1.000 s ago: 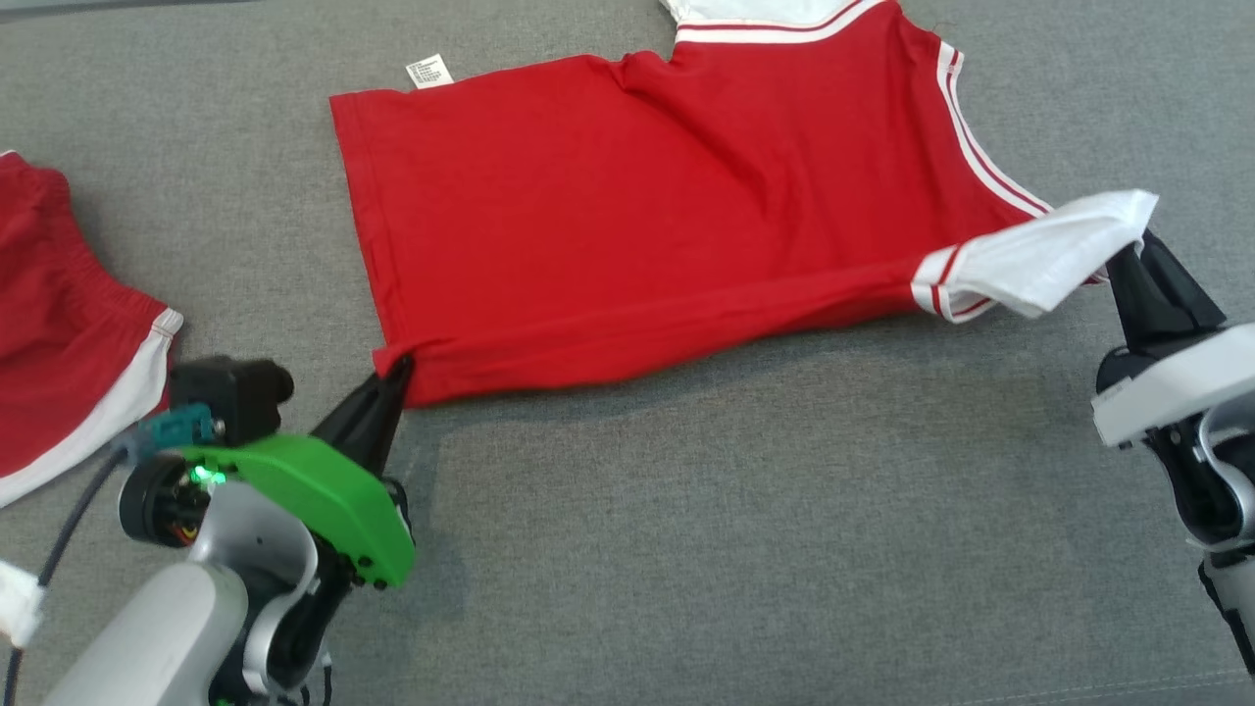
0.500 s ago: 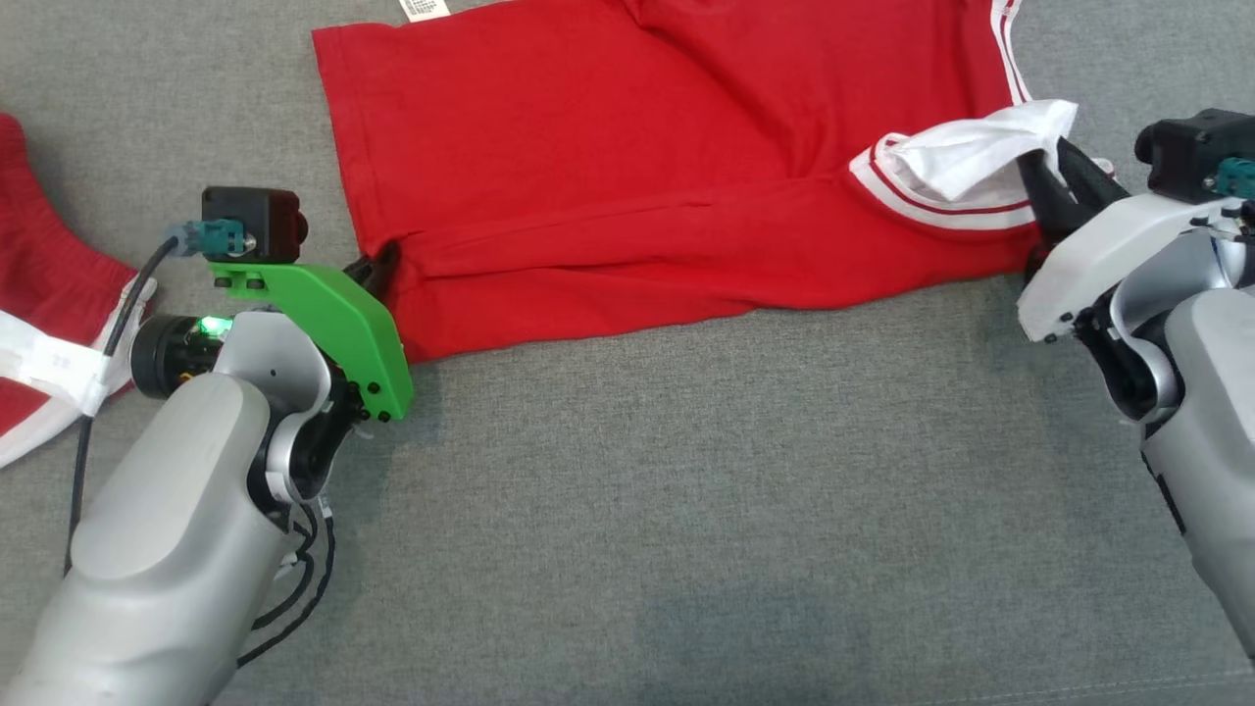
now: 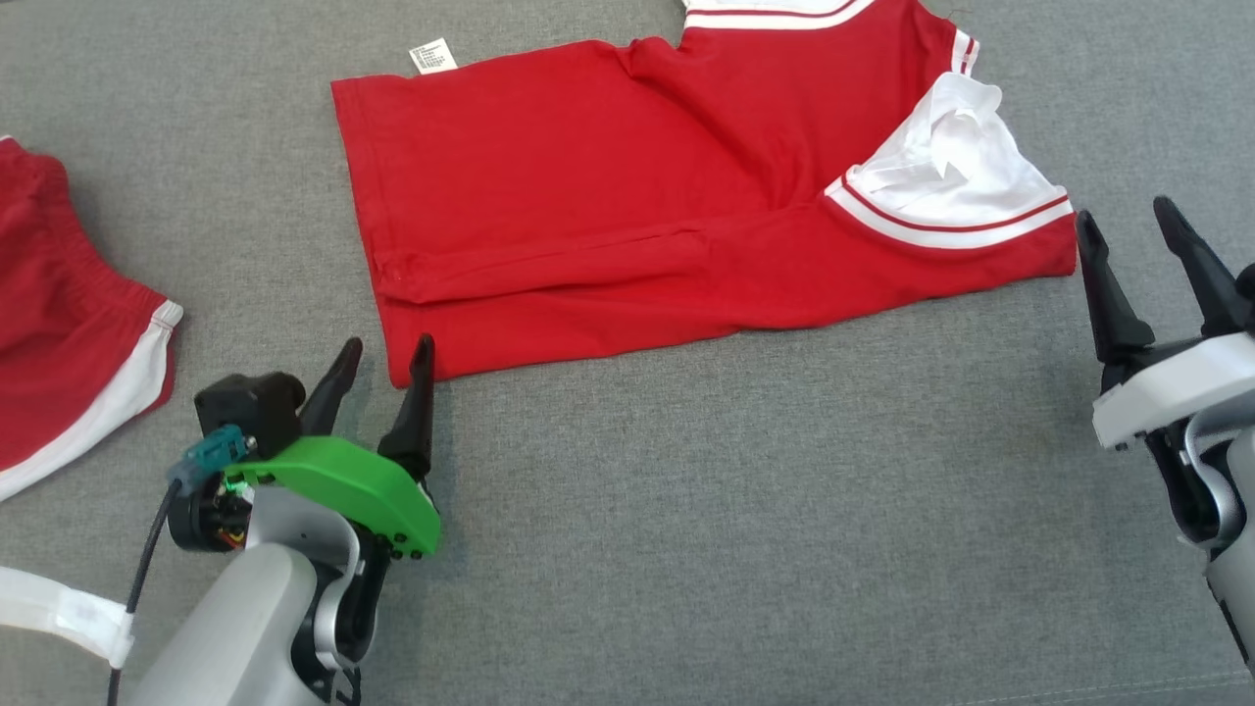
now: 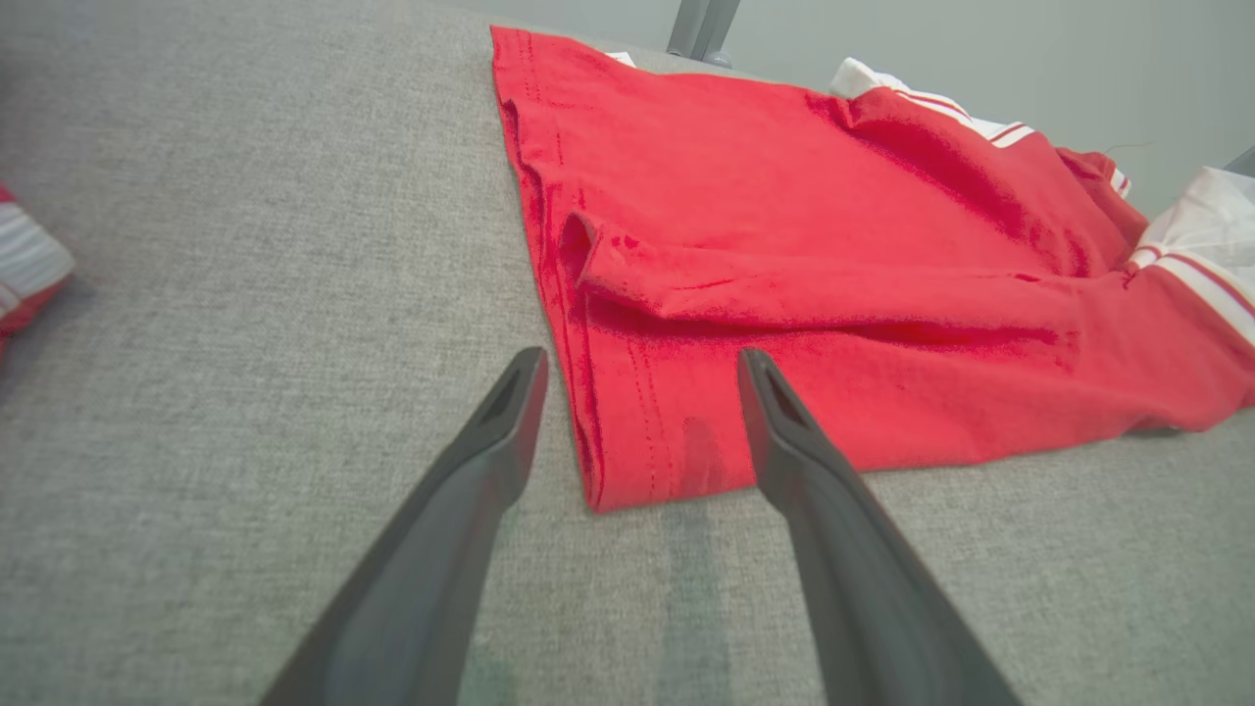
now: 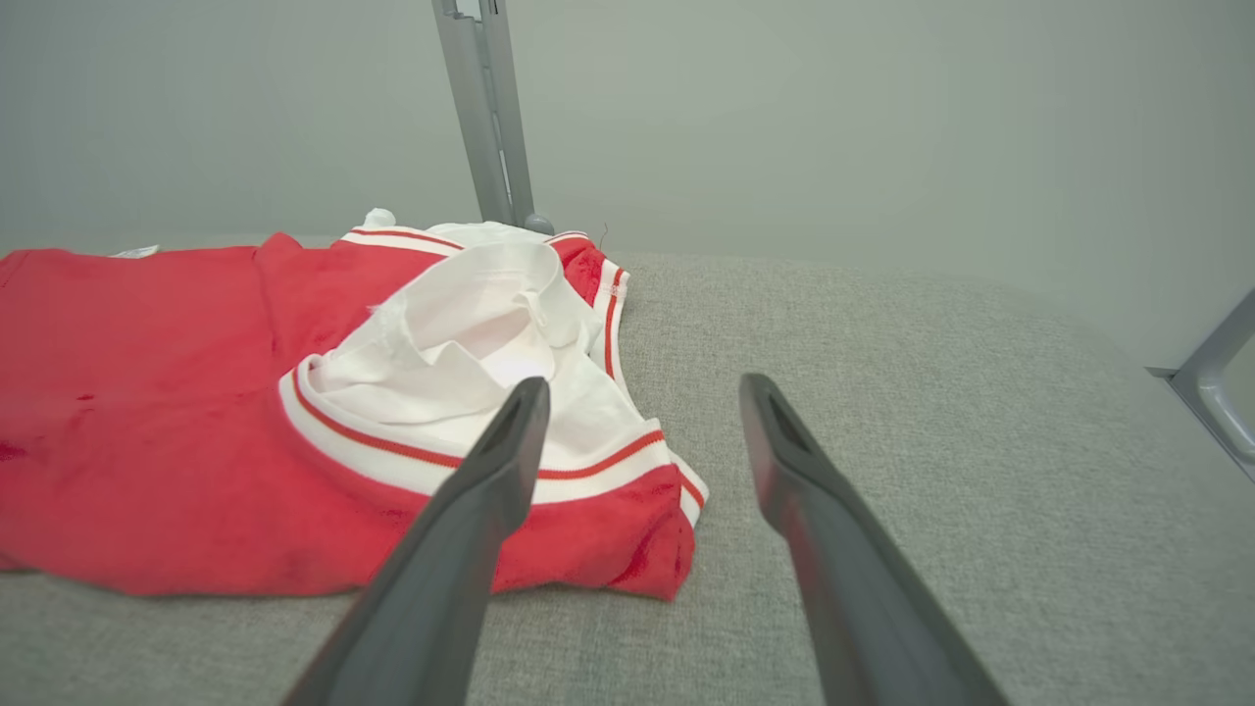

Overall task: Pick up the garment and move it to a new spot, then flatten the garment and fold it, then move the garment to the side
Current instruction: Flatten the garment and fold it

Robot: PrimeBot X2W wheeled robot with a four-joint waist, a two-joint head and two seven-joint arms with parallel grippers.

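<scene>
Two grippers, both with fingers spread, nothing held. Left gripper (image 3: 386,343) sits at the near-left hem corner of the garment (image 3: 588,196). Right gripper (image 3: 1124,211) is just beside its right edge, clear of the cloth. One red garment, lying on the grey surface (image 3: 735,510), near edge folded over, one white sleeve (image 3: 951,186) flipped onto the body. One white tag (image 3: 431,56) at its far-left corner. Head view adds one second red piece (image 3: 59,294) well left of it. Right wrist view adds one metal post (image 5: 487,108) behind the garment.
</scene>
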